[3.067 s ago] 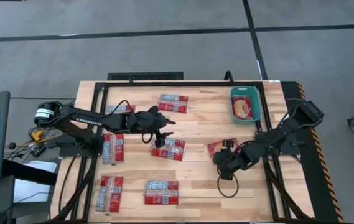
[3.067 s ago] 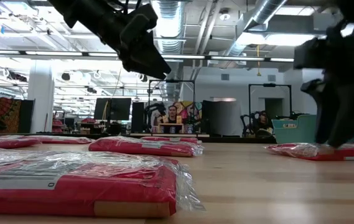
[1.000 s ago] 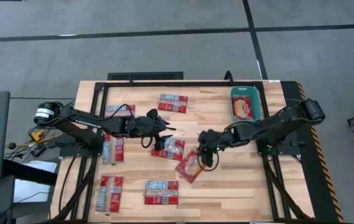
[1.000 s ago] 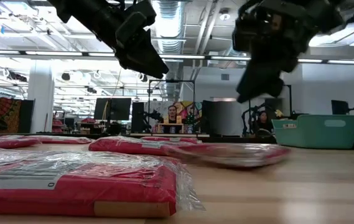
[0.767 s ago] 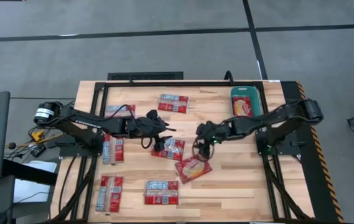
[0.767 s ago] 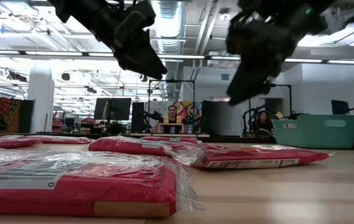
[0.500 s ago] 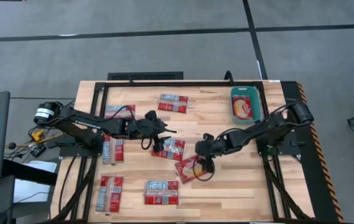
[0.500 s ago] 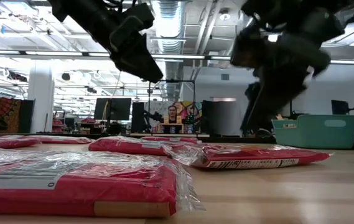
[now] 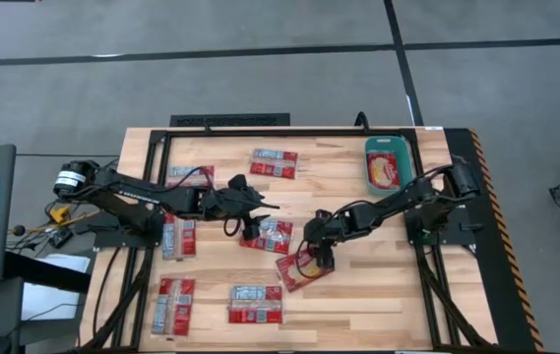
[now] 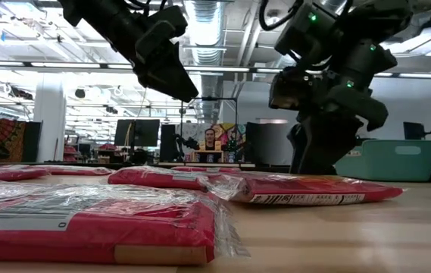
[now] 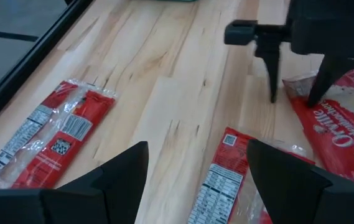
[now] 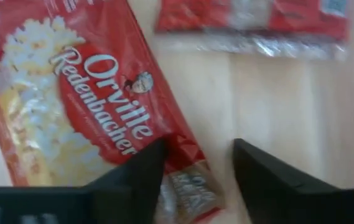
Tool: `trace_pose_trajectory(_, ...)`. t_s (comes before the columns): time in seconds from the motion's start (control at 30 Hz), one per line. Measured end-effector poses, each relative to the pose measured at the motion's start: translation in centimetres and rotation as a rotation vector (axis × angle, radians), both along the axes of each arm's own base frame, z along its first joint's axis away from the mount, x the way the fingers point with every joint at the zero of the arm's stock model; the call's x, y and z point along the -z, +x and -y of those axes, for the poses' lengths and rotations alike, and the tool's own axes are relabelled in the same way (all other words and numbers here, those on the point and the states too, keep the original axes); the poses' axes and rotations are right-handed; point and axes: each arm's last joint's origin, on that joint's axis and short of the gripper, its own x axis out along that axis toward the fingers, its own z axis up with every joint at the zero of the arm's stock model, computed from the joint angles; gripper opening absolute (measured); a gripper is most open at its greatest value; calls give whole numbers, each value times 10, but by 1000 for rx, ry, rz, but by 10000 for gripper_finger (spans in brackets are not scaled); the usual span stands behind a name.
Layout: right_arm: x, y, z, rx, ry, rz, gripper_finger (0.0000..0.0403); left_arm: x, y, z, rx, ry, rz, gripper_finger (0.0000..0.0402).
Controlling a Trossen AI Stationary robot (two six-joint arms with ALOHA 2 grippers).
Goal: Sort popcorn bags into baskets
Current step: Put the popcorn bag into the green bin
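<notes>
One popcorn bag [image 9: 302, 267] lies flat on the desk [image 9: 358, 295] directly beneath the right hand [image 9: 316, 258], whose spread fingers straddle its edge, apparently to pinch it. The basket [image 9: 389, 165] sits well beyond that hand, while the left hand [image 9: 257, 218] hovers spread above another bag [image 9: 268, 236].

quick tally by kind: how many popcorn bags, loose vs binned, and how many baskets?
Popcorn bags loose on the table: 7
Popcorn bag binned: 1
Teal basket: 1
Total: 9 things (8 bags, 1 basket)
</notes>
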Motion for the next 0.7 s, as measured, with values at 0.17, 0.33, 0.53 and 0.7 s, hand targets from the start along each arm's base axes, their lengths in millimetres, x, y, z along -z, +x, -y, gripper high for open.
trace_pose_trajectory(0.17, 3, 0, -2, -18, 21, -8, 49, 0, 0, 0, 0, 0, 0, 263)
trace_pose_trajectory(0.33, -12, -6, 0, 20, 28, 2, 11, 0, 0, 0, 1, 0, -1, 263)
trace_pose_trajectory(0.53, -60, -23, 0, 97, -76, 129, 4, 0, 0, 1, 30, -25, 4, 263)
trace_pose_trajectory(0.7, -88, -42, -5, 162, -257, 219, 3, -3, 6, 2, 96, -49, 67, 263)
